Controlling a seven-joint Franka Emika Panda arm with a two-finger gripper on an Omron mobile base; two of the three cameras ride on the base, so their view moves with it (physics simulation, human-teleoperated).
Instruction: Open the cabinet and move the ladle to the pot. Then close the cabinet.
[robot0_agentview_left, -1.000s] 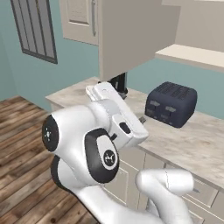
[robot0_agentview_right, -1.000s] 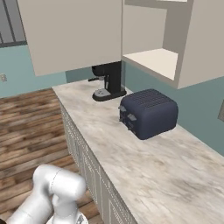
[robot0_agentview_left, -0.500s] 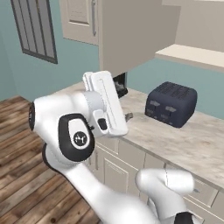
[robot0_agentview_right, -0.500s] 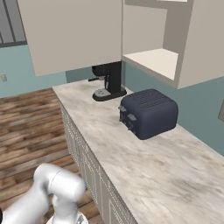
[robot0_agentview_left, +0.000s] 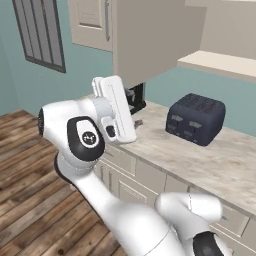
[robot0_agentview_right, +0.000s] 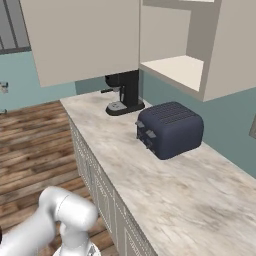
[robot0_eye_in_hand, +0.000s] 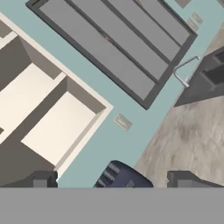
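Note:
The beige upper cabinet (robot0_agentview_right: 175, 67) stands open, its door (robot0_agentview_right: 82, 40) swung out to the left over the counter, and the shelf inside lies bare. In the left base view the open door (robot0_agentview_left: 155, 35) hangs above my white hand (robot0_agentview_left: 115, 107), which is raised in front of the coffee machine. The hand view, rolled over, looks at the open cabinet (robot0_eye_in_hand: 57, 127) on the left. My gripper (robot0_eye_in_hand: 113, 179) is open with nothing between its fingertips (robot0_eye_in_hand: 43, 178). The ladle and the pot are out of view.
A dark blue toaster (robot0_agentview_right: 170, 127) sits mid-counter, and a black coffee machine (robot0_agentview_right: 125, 92) stands at the back left under the door. The marble counter (robot0_agentview_right: 190, 200) runs right above lower drawers. A grey window (robot0_agentview_left: 42, 32) and wood floor (robot0_agentview_right: 35, 145) lie left.
My arm has swung: the elbow moved left and the hand rose and turned a little left in the left base view. The cabinet, toaster and coffee machine stayed put.

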